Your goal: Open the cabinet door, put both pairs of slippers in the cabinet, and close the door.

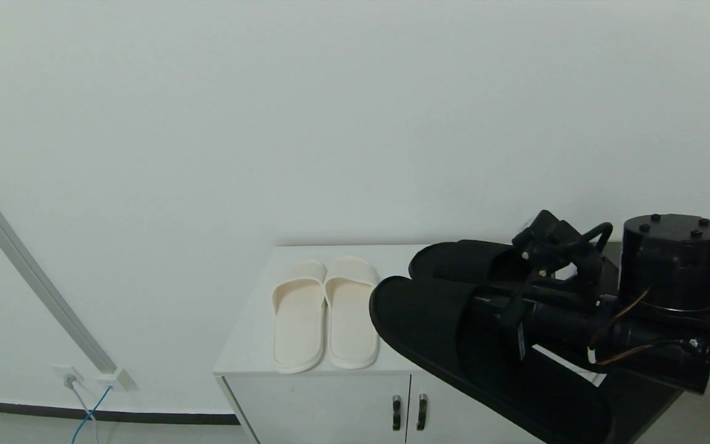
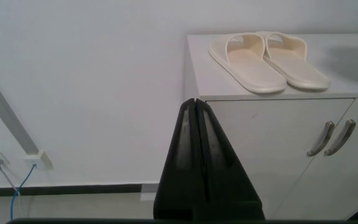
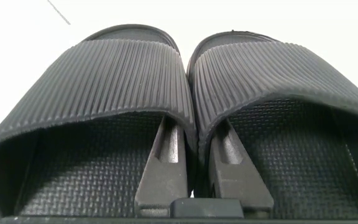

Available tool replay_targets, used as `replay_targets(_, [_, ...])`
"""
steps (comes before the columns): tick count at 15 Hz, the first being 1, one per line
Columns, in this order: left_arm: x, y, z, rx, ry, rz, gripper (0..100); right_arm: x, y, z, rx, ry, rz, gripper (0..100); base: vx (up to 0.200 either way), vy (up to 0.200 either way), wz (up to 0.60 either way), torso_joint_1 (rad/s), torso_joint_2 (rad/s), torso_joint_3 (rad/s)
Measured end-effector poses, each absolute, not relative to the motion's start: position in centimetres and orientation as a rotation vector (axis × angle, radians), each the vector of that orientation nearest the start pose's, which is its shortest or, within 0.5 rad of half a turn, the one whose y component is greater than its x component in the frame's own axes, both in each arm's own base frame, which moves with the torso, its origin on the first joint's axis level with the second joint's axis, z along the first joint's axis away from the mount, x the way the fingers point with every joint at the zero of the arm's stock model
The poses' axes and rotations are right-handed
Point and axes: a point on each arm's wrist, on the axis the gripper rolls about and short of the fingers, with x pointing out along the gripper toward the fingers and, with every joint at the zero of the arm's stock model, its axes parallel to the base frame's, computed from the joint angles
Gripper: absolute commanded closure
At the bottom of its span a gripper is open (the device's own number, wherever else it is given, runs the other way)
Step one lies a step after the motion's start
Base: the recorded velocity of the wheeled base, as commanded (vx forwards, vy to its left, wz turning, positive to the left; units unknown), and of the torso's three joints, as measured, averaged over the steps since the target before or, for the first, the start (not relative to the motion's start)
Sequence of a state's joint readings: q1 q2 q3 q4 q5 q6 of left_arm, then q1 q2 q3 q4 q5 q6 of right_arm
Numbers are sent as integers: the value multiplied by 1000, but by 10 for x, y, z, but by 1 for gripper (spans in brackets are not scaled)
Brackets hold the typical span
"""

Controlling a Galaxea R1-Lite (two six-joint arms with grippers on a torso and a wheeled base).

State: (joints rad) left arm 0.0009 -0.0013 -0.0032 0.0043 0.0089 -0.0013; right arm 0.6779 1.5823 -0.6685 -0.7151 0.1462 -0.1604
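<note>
The black slippers [image 1: 441, 320] hung in the right pincer [image 3: 196, 124], lifted and tilted in front of the right half of the cabinet [image 1: 318, 407]. Their toes pointed to the left, and the nearer sole hid part of the right door. In the right wrist view the 2 black slippers [image 3: 185, 93] sat side by side. 1 finger reached inside each, and the inner edges of the 2 ribbed straps were pinched between the fingers, so that pincer was clamped on the pair. We could not tell whether the farther slipper touched the cabinet top.

The white slippers [image 1: 324, 314] lay flat on the cabinet top, left of the black pair, side by side and touching, with their toes toward the wall. In the head view the toe of the nearer black slipper came just beside the right white one.

Below them, both cabinet doors were shut, and the 2 handles [image 1: 409, 412] stood upright next to each other at the middle seam.

The left pincer [image 2: 196, 109] hung low, to the left of the cabinet and clear of it. Its fingers were pressed together on nothing, with the tips pointing at the cabinet's front left corner.

On the wall to the left, a grey duct [image 1: 28, 265] ran down at a slant to a socket [image 1: 68, 374], where a blue cable [image 1: 87, 419] was plugged in.
</note>
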Motion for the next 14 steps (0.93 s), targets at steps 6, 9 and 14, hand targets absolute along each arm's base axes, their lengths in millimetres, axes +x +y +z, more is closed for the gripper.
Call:
replay_targets(6, [-23,0,76,-2,0,11,100,194,165,189,-270,88,909,100,-33,0,0,0,0,0])
replay_targets(9, [-23,0,76,-2,0,10,100,190,164,189,-256,89,964,100,-200,0,0,1,1,1])
replay_targets(14, [-23,0,76,-3,-1,10,100,188,164,183,-256,110,986,100,-200,0,0,0,-3,7])
